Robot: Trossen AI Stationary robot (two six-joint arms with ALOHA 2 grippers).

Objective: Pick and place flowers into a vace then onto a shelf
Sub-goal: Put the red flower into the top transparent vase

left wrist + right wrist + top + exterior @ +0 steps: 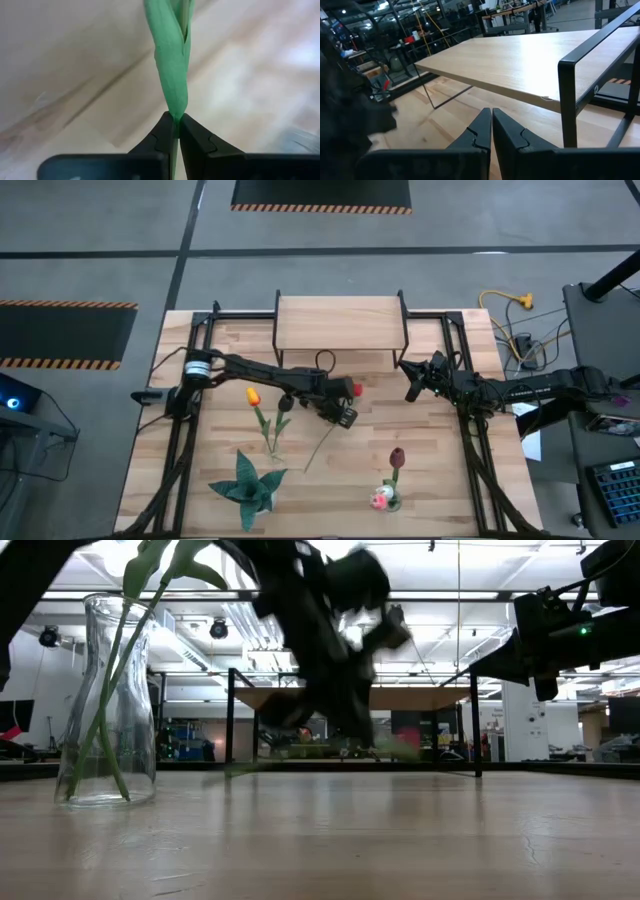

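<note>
Two dark fingers of the left gripper (175,125) are pinched tight on the green stem of a red tulip (354,390), which runs up the centre of the left wrist view. In the high view this gripper (340,412) sits at frame centre, just below the shelf (340,322). The right gripper (413,387) waits right of centre, jaws closed on nothing. Toward the lower right of that view stands the vase (386,498), already holding a maroon and a pink bloom. A yellow tulip (253,395) stands in a glass vase left of centre, the teal plant (245,485) at lower left. The hold looks thin: a soft leaf could slide through the tips during the carry, or the long stem could droop and miss the vase's narrow mouth.
</note>
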